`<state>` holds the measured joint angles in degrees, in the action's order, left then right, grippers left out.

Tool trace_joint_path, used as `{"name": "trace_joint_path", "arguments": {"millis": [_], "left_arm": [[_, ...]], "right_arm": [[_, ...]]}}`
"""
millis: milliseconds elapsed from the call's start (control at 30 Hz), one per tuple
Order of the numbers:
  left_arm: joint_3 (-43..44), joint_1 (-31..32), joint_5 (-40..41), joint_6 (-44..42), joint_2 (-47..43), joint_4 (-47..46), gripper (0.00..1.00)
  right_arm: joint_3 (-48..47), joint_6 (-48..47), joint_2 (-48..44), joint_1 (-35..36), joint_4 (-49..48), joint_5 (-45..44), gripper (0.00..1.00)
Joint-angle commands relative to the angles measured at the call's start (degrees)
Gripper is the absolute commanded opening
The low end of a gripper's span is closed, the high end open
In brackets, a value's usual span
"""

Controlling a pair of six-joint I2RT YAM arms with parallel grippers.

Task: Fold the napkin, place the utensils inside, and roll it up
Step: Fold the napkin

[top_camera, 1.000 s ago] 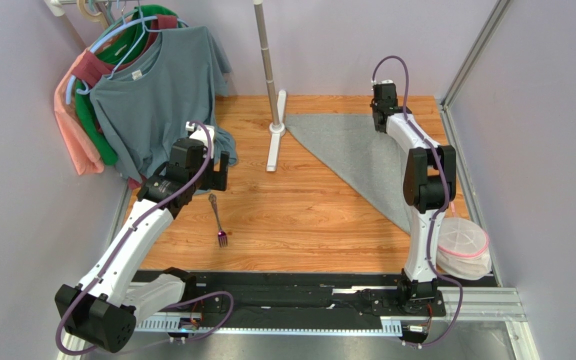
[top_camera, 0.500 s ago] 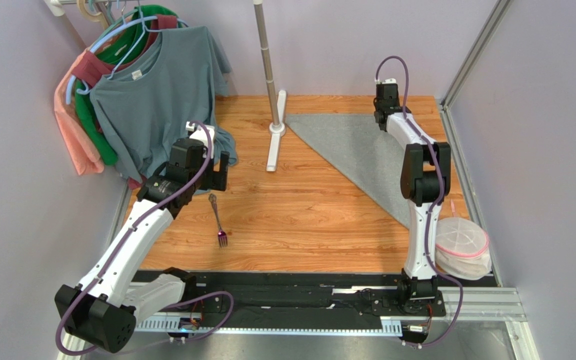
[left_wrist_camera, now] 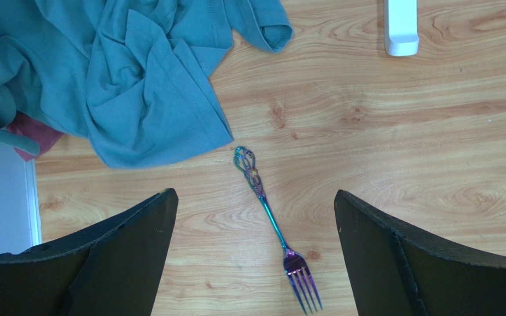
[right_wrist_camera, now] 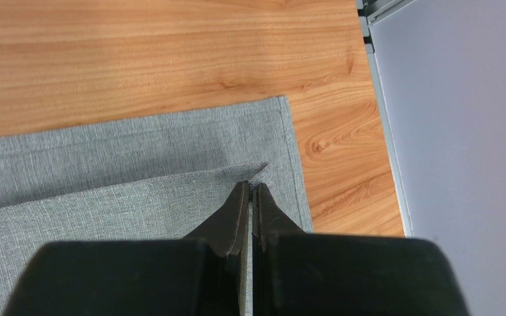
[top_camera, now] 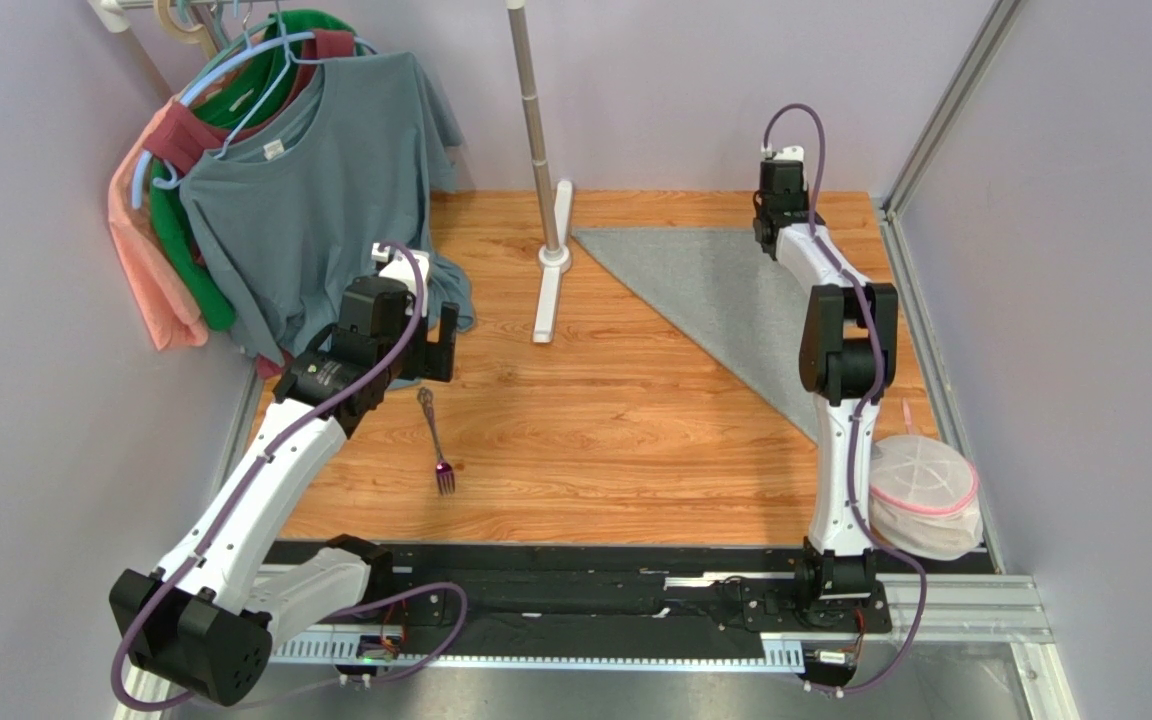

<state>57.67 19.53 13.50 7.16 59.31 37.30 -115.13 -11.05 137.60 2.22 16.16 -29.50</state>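
Observation:
The grey napkin (top_camera: 702,300) lies at the far right of the wooden table, folded into a triangle. My right gripper (top_camera: 772,228) is at its far right corner. In the right wrist view the right gripper (right_wrist_camera: 252,186) is shut on the upper layer's corner of the napkin (right_wrist_camera: 137,197), just short of the lower layer's corner. The slim iridescent fork (top_camera: 437,440) lies on bare wood at the left, tines toward me. My left gripper (top_camera: 440,338) hovers over it, open. The fork (left_wrist_camera: 272,220) shows between the wide-apart fingers of the left gripper (left_wrist_camera: 252,197), untouched.
T-shirts on hangers (top_camera: 297,180) hang at the far left, and the blue-grey one's hem (left_wrist_camera: 137,79) drapes onto the table near the fork. A rack pole (top_camera: 537,135) with a white foot (top_camera: 552,285) stands mid-back. A pink-rimmed mesh bowl (top_camera: 923,488) sits near right.
My right gripper has carried the napkin's corner farther back and right, toward the far right corner, so the fold has tightened. The left arm and the fork have not moved.

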Motion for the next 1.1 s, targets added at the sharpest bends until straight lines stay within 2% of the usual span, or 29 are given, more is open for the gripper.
{"name": "trace_joint_path", "arguments": {"millis": [0,667,1067], "left_arm": [[-0.4,0.2,0.6,-1.1,-0.4,-1.9,0.98],[-0.3,0.2,0.3,-1.1,0.0,-2.0,0.98],[-0.3,0.2,0.1,-1.2,-0.1,-2.0,0.98]], "right_arm": [[-4.8,-0.7,1.8,-1.1,-4.0,-1.9,0.00],[-14.8,1.3,8.5,-4.2,-1.3,-1.4,0.00],[-18.9,-0.6,10.9,-4.2,1.2,3.0,0.00]]}}
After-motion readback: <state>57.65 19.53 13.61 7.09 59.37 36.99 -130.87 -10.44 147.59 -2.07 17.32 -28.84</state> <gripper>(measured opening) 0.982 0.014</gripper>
